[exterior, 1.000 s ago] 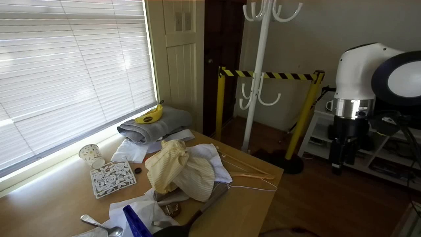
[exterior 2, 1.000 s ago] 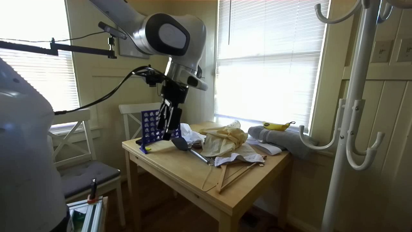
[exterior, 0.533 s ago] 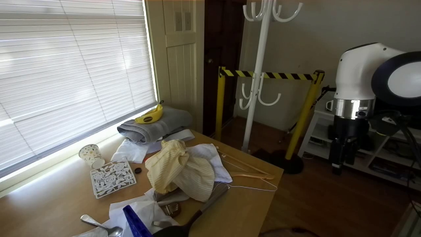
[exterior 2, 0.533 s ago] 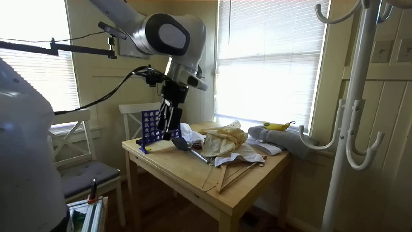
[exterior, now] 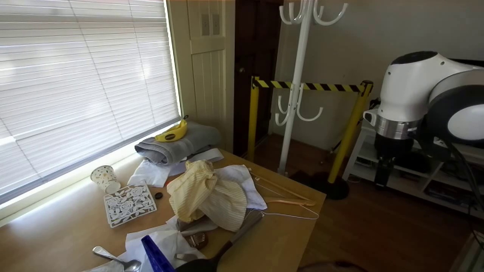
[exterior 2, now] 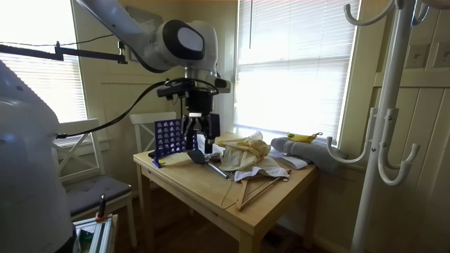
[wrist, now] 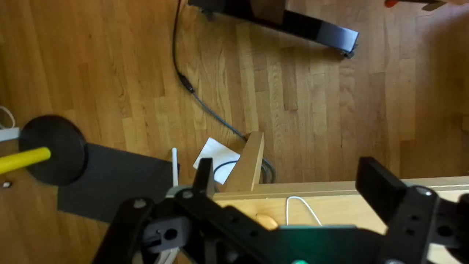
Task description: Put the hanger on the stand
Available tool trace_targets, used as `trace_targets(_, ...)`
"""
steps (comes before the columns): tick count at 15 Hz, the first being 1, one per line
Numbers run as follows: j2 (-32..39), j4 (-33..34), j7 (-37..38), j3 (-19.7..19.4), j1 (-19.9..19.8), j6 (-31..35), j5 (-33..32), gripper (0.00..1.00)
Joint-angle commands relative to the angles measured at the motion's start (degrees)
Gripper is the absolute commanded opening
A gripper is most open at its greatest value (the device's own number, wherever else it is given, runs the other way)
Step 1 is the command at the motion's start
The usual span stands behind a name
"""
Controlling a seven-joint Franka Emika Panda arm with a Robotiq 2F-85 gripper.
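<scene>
While the hanger (exterior: 289, 201) lies on the surface (exterior: 280, 241), at nine o'clock from the parted, empty jaws in an exterior view, grasping and hanging it on the stand (exterior: 298, 70), at its twelve o'clock, seem undone

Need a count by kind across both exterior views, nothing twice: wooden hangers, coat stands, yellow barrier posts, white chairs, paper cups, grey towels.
Wooden hanger: 1
Coat stand: 1
Yellow barrier posts: 2
White chairs: 2
Paper cup: 1
Grey towel: 1
Total: 8
</scene>
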Motion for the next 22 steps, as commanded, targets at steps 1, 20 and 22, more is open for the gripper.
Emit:
trace_targets(1,3.3,2.0,-3.5,-0.3,-0.8,7.2,-6.9,1.0)
trace_targets(20,27.5,7.2,-18.4,-5.1,-2.0,48.5,-14.2,1.0)
trace_targets(22,32.9,10.4,-25.1,-4.7,-0.6,46.1,-6.3,1.0)
